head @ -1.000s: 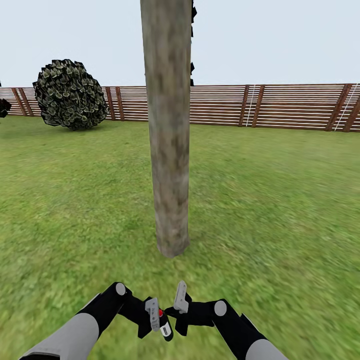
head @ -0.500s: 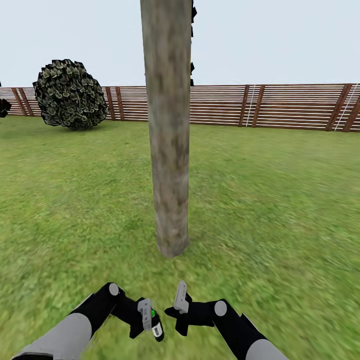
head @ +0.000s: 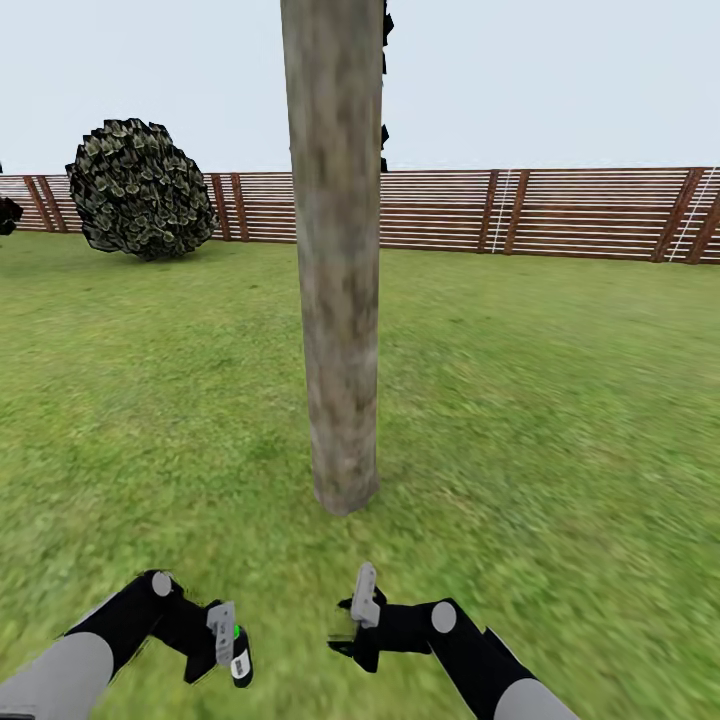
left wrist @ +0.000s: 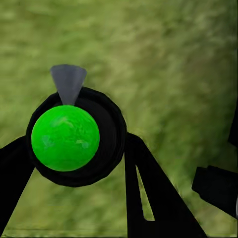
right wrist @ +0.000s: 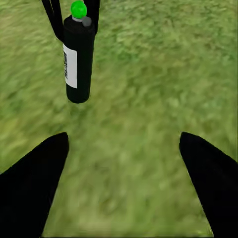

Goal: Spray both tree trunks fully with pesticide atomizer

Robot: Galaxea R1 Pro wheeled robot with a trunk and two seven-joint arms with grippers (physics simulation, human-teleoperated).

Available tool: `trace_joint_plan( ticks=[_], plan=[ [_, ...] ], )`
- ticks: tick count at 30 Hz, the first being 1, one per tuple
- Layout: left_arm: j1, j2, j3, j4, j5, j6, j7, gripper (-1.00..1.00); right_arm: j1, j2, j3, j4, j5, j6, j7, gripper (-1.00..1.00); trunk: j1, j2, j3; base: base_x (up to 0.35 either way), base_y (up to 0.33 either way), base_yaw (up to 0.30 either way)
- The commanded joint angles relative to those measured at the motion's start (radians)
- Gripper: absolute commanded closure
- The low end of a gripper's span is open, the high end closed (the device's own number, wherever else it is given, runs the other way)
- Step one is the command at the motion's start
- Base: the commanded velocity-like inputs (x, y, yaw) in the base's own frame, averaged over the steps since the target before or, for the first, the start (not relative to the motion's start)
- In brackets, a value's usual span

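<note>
Head view: left gripper point(head: 228, 640) jaws clamped on pesticide atomizer point(head: 240, 662), top now green. Right gripper point(head: 362, 610) jaws wide, empty. Best raise nozzle toward tree trunk point(head: 338, 300).

Bush point(head: 140, 190): round, dense, dk green-grey leaves; far left in head view, standing on grass just in front of fence; dk shade at its foot.
Fence point(head: 600, 215): brown horiz. slats, runs full width at back; darker slanted posts in pairs at intervals; two thin white diag. lines, one right of centre, one at far right.
Leaf clump point(head: 8, 215): small, dk, cut off by left edge; type can't tell.
Black leaf bits point(head: 387, 22): ragged, top centre, in a vert. row against sky.
Sky point(head: 550, 80): pale grey-blue, flat, no cloud.
</note>
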Motion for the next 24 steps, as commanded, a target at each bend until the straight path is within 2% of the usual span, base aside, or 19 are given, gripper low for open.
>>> trace_joint_plan(
  ticks=[1, 3, 4, 6, 10, 20, 24],
  plan=[
    [0.000, 0.013, -0.004, -0.002, -0.001, -0.010, 0.000, 1.00, 0.000, 0.000, -0.001, -0.001, 0.010, -0.006, 0.000, -1.00, 0.000, 0.000, -0.001, 0.000, 0.000, 0.000],
    [0.001, 0.035, -0.004, -0.007, -0.001, -0.010, 0.004, 1.00, 0.000, -0.001, -0.002, -0.001, 0.010, -0.006, -0.001, -1.00, 0.000, 0.000, -0.001, 0.000, 0.000, 0.000],
    [0.006, -0.070, 0.323, 0.145, -0.103, 0.033, 0.365, 1.00, 0.095, -0.297, -0.531, 0.225, 0.018, -0.266, -0.293, -1.00, 0.000, 0.000, -0.001, 0.000, 0.000, 0.000],
    [0.006, -0.068, 0.318, 0.137, -0.118, 0.033, 0.343, 1.00, 0.095, -0.296, -0.526, 0.191, 0.025, -0.265, -0.233, -1.00, 0.000, 0.000, -0.001, 0.000, 0.000, 0.000],
    [0.006, -0.068, 0.317, 0.133, -0.141, 0.033, 0.328, 1.00, 0.095, -0.291, -0.523, 0.156, 0.027, -0.265, -0.189, -1.00, 0.000, 0.000, -0.001, 0.000, 0.000, 0.000],
    [0.006, -0.067, 0.318, 0.132, -0.146, 0.034, 0.326, 1.00, 0.096, -0.290, -0.525, 0.149, 0.026, -0.265, -0.183, -1.00, 0.000, 0.000, -0.001, 0.000, 0.000, 0.000],
    [0.003, -0.066, 0.331, 0.129, -0.135, 0.039, 0.331, 1.00, 0.096, -0.295, -0.530, 0.151, 0.023, -0.265, -0.190, -1.00, 0.000, 0.000, -0.001, 0.000, 0.000, 0.000]
  ],
)
